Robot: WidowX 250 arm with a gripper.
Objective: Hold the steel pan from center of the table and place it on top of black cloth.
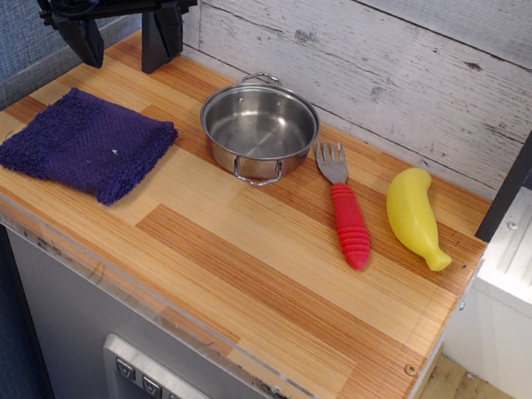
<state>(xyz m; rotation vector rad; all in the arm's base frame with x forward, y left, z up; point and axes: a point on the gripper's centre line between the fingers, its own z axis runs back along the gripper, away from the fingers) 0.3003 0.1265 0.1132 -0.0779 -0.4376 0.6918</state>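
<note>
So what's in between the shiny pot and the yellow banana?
The fork with the red handle lies between the steel pan and the banana, touching neither, on the table. The only camera view shows it.

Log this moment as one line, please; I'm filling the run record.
phase: pre-grasp | gripper: open, raised at back-left | steel pan: table center, untouched | purple cloth: left, bare
</note>
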